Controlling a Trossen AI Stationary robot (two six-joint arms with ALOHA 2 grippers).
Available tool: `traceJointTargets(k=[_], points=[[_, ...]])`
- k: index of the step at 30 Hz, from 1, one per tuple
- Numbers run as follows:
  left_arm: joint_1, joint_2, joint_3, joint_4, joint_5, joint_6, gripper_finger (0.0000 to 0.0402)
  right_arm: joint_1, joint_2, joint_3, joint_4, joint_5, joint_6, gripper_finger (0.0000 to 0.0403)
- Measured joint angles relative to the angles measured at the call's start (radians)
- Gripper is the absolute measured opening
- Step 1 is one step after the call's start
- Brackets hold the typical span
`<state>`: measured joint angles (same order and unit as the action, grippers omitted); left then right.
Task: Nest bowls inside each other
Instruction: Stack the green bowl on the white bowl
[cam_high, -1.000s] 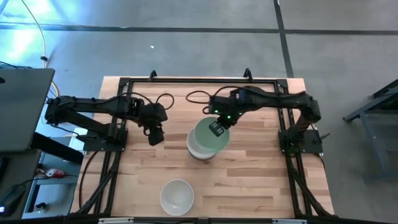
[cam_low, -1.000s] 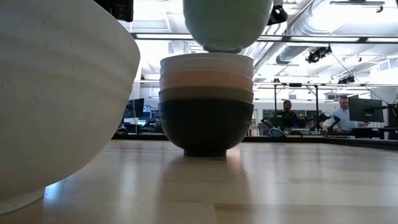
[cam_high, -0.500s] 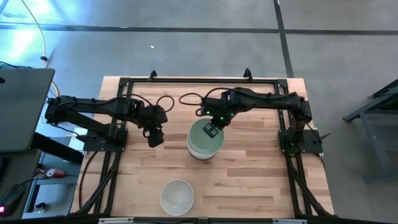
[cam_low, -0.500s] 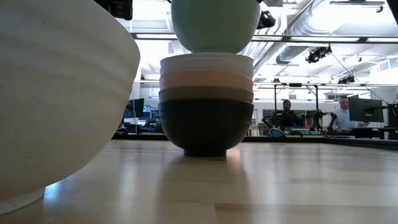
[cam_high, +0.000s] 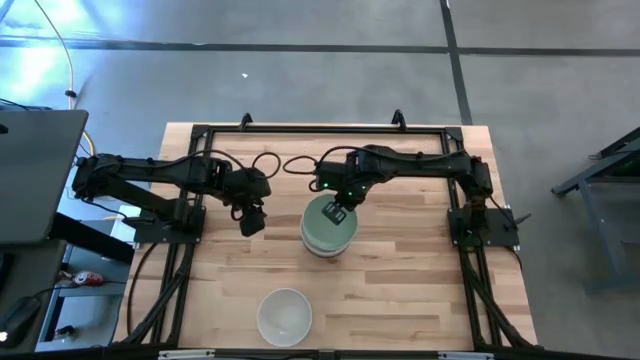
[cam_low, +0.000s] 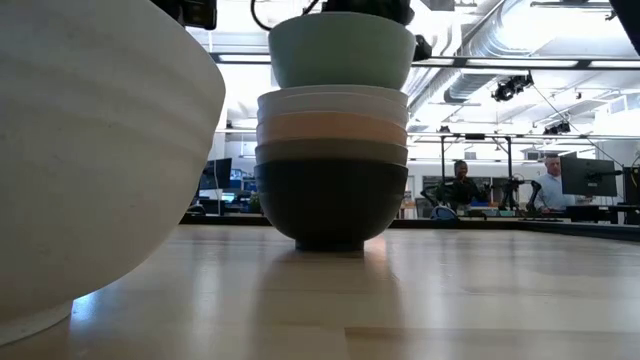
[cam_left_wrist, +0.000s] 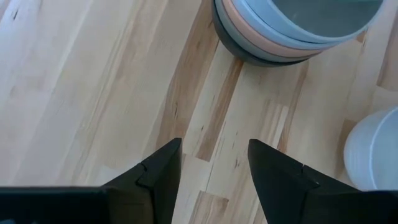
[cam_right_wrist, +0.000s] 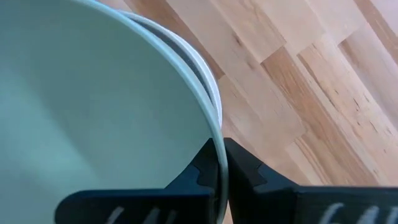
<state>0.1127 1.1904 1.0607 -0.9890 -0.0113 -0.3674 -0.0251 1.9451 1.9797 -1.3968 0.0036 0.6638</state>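
Right hand (cam_high: 340, 213) pinching mint bowl (cam_low: 341, 50) rim, over stack (cam_low: 332, 165); left hand (cam_high: 253, 221) beside

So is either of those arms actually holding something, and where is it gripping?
The right gripper pinches the mint green bowl by its rim; the left gripper holds nothing.

The table (cam_high: 400, 290) is pale wood in jointed planks with visible grain and a light satin sheen that mirrors the stack of bowls (cam_low: 332, 170). The mint green bowl (cam_low: 341, 50) and the white bowl (cam_high: 284, 316) look smooth, with a soft, near-matt glaze. Both grippers' fingers (cam_left_wrist: 159, 177) look like matt black plastic
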Motion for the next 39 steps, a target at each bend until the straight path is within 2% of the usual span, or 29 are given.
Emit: traceJointTargets(k=[9, 19, 39], points=[[0.0, 0.0, 0.0, 0.0, 0.0, 0.0, 0.0173, -0.027, 0.036, 0.0, 0.008, -0.006, -0.046, 0.0], [0.0, 0.0, 0.0, 0.0, 0.0, 0.003, 0.0173, -0.03, 0.07, 0.0, 0.03, -0.06, -0.09, 0.0], [0.0, 0.0, 0.0, 0.001, 0.0, 0.011, 0.0173, -0.03, 0.071, 0.0, 0.05, -0.084, -0.115, 0.0]])
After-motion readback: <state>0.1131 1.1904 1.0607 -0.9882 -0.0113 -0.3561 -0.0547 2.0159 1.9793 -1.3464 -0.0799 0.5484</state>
